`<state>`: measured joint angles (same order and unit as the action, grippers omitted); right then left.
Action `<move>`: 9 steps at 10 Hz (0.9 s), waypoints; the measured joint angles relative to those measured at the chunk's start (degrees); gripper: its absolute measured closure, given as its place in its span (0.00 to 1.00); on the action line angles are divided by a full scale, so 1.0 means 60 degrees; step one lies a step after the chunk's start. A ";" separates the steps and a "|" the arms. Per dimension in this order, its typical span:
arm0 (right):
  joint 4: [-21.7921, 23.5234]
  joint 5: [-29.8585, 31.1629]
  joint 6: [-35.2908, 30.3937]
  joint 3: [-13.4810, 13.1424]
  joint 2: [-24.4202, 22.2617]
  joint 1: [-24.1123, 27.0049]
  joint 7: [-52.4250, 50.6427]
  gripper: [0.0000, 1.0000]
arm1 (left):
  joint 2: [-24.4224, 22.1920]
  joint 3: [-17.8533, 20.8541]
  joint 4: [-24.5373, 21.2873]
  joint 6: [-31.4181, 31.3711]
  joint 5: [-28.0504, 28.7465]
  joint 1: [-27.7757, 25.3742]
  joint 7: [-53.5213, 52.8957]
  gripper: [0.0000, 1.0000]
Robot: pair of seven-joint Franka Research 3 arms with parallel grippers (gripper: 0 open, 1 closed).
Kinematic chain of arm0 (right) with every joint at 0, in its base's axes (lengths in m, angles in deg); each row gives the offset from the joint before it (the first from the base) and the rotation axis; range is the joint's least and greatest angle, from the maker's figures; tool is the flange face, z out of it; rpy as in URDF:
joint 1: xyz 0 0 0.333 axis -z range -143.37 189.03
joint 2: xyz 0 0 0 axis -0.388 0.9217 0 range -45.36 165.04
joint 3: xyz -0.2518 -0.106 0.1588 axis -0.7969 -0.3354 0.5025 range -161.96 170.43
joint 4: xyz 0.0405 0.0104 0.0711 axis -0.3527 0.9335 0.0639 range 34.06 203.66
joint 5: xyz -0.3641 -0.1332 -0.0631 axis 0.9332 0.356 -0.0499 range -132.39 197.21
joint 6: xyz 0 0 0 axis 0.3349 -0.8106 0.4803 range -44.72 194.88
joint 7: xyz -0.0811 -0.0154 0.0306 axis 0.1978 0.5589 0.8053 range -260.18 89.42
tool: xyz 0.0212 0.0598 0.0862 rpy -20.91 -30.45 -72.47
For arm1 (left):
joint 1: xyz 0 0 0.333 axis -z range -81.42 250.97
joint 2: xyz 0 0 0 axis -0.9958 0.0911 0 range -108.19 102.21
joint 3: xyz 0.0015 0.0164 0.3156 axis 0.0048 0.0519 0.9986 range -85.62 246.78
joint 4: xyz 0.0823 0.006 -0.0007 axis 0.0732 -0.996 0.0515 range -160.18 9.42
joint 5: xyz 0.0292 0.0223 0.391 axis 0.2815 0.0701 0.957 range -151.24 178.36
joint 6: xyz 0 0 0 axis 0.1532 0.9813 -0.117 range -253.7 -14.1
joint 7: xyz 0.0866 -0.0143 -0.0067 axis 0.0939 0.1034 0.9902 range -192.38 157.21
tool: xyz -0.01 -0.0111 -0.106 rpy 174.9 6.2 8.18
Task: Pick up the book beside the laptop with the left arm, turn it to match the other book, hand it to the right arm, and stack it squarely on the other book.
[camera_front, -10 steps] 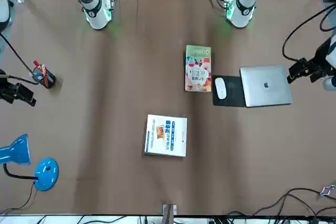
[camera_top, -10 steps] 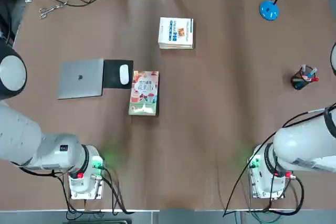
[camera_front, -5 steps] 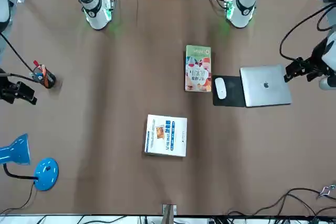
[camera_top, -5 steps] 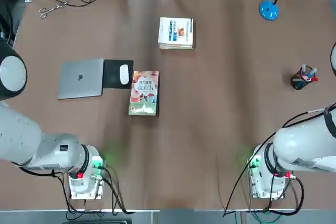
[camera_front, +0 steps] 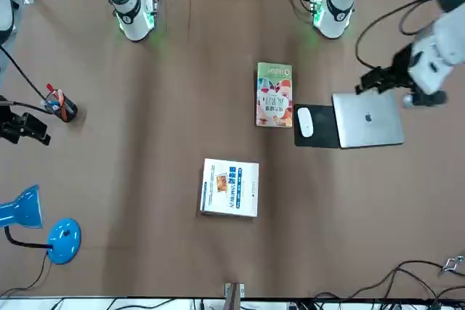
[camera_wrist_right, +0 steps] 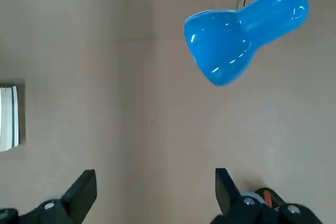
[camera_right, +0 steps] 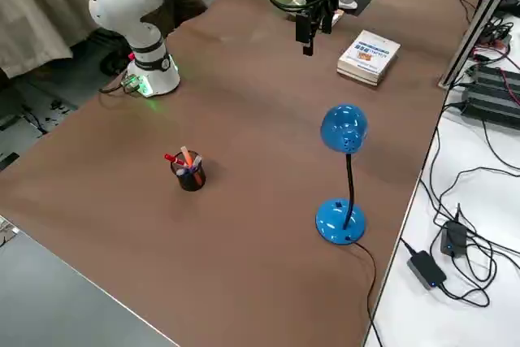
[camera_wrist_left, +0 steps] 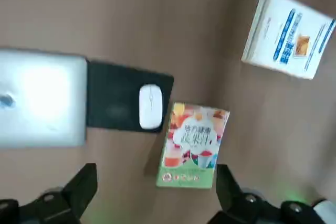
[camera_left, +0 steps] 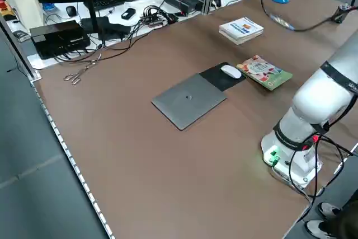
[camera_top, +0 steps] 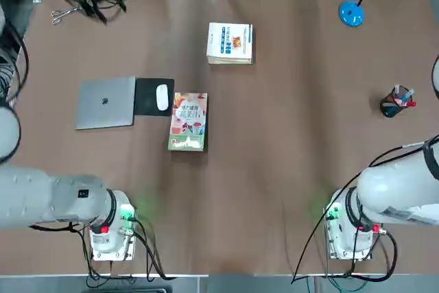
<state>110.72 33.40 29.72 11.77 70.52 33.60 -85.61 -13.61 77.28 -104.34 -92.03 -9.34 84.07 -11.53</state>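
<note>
The book point(camera_top: 188, 121), green-bordered with a pink-orange picture, lies flat beside the black mouse pad that adjoins the silver laptop point(camera_top: 105, 102). The other book point(camera_top: 230, 42), white with blue text, lies farther back near the middle and is turned a different way. My left gripper point(camera_front: 376, 81) hangs high over the laptop's side of the table, open and empty. Its wrist view looks down on the book point(camera_wrist_left: 193, 145), the laptop point(camera_wrist_left: 42, 98) and the other book point(camera_wrist_left: 287, 34). My right gripper point(camera_front: 22, 130) hovers open near the pen cup, holding nothing.
A white mouse point(camera_top: 162, 97) sits on the black mouse pad point(camera_top: 152, 96) between laptop and book. A blue desk lamp point(camera_top: 351, 13) stands at the far right, a pen cup point(camera_top: 396, 101) at the right. Scissors point(camera_top: 65, 13) and cables lie along the far edge.
The left arm has swung, carrying its gripper from the table's side inward toward the laptop. Books, laptop and right arm have not moved.
</note>
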 joint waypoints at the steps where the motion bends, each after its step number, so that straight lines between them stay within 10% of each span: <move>1: 0.0001 0.0000 0.0000 0.0000 0.0000 0.0000 -0.0002 0.00 | -0.0516 -0.0031 -0.1415 -0.0436 -0.0518 0.0006 -0.0458 0.00; 6: 0.0037 0.0000 0.0080 0.0000 0.0006 -0.0002 -0.0013 0.00 | -0.1877 0.0008 -0.6186 -0.1447 -0.3673 -0.1528 -0.4959 0.06; 9: 0.0039 0.0000 0.0103 -0.0018 0.0008 0.0015 -0.0013 0.00 | -0.1350 -0.0976 -0.6911 -0.2939 -0.5390 -0.1875 -0.6104 0.07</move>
<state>110.96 33.40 30.33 11.67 70.56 33.69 -85.69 -21.71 71.42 -145.81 -109.66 -41.68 72.82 -48.15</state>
